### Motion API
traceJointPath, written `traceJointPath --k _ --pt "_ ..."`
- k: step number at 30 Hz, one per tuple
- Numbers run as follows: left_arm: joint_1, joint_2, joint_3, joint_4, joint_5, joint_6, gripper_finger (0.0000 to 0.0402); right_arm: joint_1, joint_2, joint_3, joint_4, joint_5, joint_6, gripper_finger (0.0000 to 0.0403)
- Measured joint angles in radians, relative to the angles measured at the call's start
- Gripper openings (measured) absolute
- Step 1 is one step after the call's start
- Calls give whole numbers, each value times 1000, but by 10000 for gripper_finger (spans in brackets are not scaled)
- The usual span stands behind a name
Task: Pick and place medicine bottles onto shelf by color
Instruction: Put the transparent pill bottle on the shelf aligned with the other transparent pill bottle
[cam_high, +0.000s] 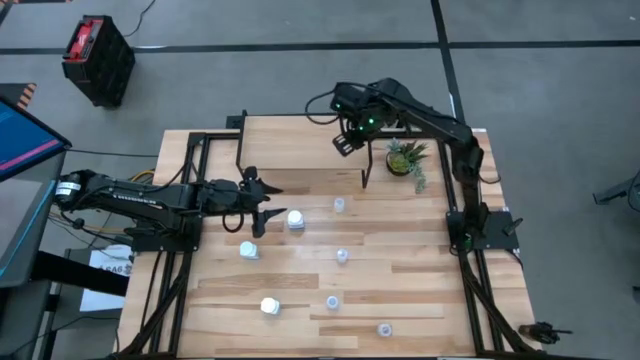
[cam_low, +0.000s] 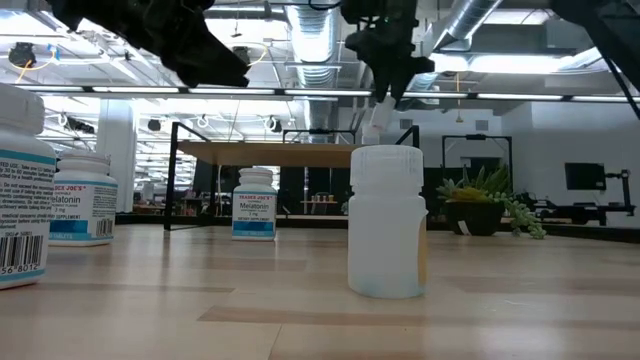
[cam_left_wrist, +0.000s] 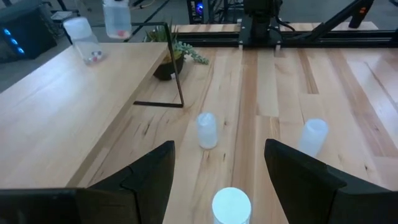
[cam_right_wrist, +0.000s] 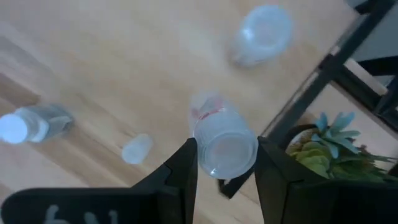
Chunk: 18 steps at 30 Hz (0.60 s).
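**Pale bottle held over the shelf, white one lined up**

Translucent bottle (cam_right_wrist: 224, 146) sits clenched in the right gripper (cam_right_wrist: 225, 163), above the far shelf (cam_high: 290, 140); I'd lower it upright beside the pale one already there, well clear of the plant (cam_high: 406, 158); contents unclear. Left gripper (cam_left_wrist: 217, 168) hangs released above a white bottle (cam_high: 296, 219) on the table (cam_high: 420, 270); it should close squarely.

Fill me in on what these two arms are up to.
They're sorting medicine bottles onto the shelf. The right claw holds a translucent bottle above the shelf's end near the potted plant. The left claw is open over a white bottle on the table. More bottles wait there.
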Motion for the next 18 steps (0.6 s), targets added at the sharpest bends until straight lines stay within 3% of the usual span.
traceJointPath --k 18 --pt "0 0 0 -7 -1 -18 238 -26 71 -11 17 -21 -22 136"
